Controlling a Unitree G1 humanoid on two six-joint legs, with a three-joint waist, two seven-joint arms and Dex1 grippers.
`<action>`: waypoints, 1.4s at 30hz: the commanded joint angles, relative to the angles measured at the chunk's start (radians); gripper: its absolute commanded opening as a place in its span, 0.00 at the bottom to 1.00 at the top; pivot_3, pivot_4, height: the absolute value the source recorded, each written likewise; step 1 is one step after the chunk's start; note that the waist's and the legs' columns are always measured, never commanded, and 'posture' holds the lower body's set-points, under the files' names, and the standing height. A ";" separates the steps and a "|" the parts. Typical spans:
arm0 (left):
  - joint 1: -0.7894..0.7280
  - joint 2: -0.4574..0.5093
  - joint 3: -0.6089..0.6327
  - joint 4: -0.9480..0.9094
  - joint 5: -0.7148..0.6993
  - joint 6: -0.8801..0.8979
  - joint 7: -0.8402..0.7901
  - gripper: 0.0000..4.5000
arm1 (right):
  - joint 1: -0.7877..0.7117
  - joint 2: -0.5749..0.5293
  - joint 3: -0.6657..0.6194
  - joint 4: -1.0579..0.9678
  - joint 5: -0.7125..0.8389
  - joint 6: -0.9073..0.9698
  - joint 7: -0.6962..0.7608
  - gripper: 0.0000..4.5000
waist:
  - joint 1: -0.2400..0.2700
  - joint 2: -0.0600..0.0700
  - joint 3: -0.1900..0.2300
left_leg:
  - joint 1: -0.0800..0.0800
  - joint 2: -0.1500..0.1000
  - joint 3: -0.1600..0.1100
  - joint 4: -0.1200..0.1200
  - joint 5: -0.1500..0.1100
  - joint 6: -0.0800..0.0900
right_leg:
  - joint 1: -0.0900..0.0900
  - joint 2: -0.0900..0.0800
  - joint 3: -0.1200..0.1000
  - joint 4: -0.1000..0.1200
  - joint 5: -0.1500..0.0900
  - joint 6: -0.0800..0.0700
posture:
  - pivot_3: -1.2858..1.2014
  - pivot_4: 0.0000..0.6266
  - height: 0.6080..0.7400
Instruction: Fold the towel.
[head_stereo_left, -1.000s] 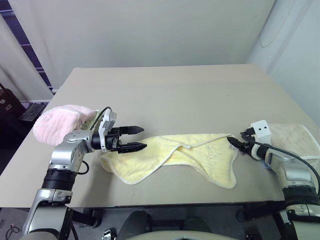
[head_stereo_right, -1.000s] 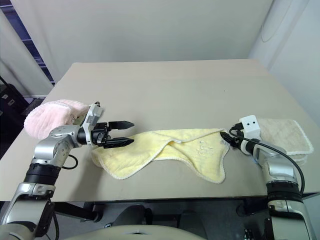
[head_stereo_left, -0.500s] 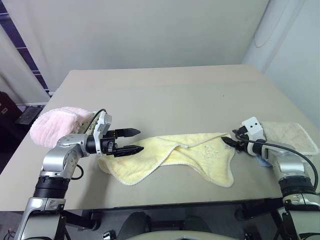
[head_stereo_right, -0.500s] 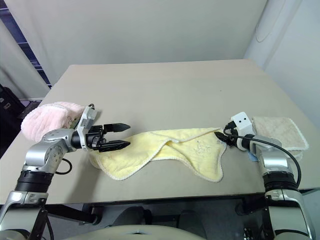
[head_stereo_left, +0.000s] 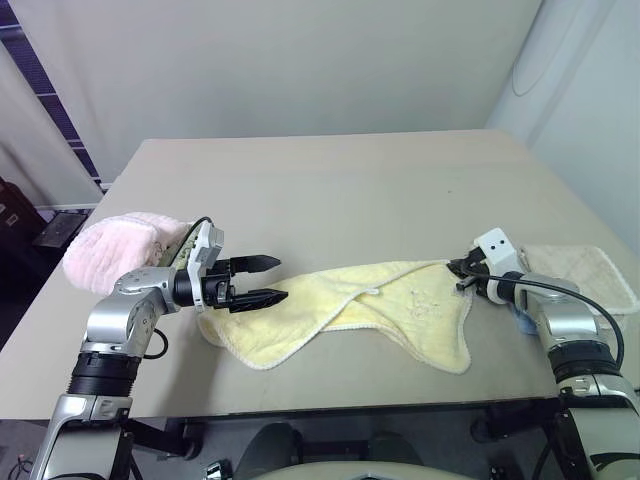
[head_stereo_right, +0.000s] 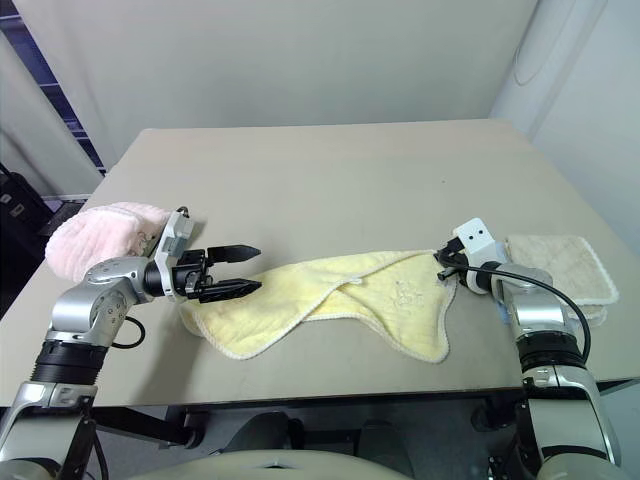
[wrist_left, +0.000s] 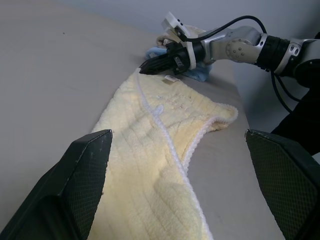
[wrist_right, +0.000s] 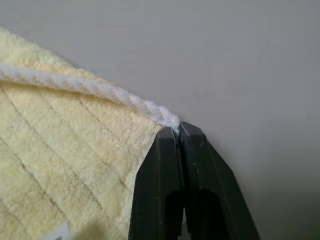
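The pale yellow towel (head_stereo_left: 350, 310) lies crumpled in a long strip across the near part of the table (head_stereo_left: 330, 190). My right gripper (head_stereo_left: 461, 268) is shut on the towel's right corner (wrist_right: 167, 120), pinching its white corded edge. My left gripper (head_stereo_left: 277, 279) stands open, level and pointing right, just above the towel's left end (wrist_left: 150, 165), with nothing between its fingers (head_stereo_left: 262, 263).
A fluffy pink towel (head_stereo_left: 115, 248) sits at the table's left edge behind my left arm. A beige towel (head_stereo_left: 580, 272) lies at the right edge behind my right arm, with a bit of blue cloth (head_stereo_left: 524, 320) beside it.
My right gripper has closed on the towel's right corner and moved slightly left. The left gripper has stayed in place, open. The camera has shifted a little.
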 joint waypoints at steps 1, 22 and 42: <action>-0.043 0.019 0.044 0.009 -0.009 -0.023 0.006 1.00 | -0.031 0.010 -0.078 -0.199 0.088 0.052 -0.017 0.01 | -0.001 0.001 0.000 | 0.000 0.000 0.000 -0.001 0.000 0.000 | -0.001 0.000 0.000 0.000 0.000 0.000 | 0.52 0.00 0.93; -0.149 -0.040 0.055 -0.050 -0.049 -0.033 0.060 1.00 | -0.459 0.167 -0.020 -0.288 0.048 0.141 -0.255 0.01 | -0.001 0.000 0.000 | -0.017 -0.001 0.000 -0.004 0.002 -0.001 | -0.016 0.002 0.002 0.002 0.004 0.008 | 0.52 0.00 0.93; -0.047 -0.044 -0.222 -0.069 0.190 -0.155 0.063 1.00 | -0.729 0.220 -0.047 0.068 -0.050 -0.025 -0.448 0.01 | -0.006 0.001 0.001 | -0.013 0.000 0.005 0.001 0.004 -0.001 | -0.019 0.006 0.010 0.017 0.004 0.008 | 0.52 0.00 0.93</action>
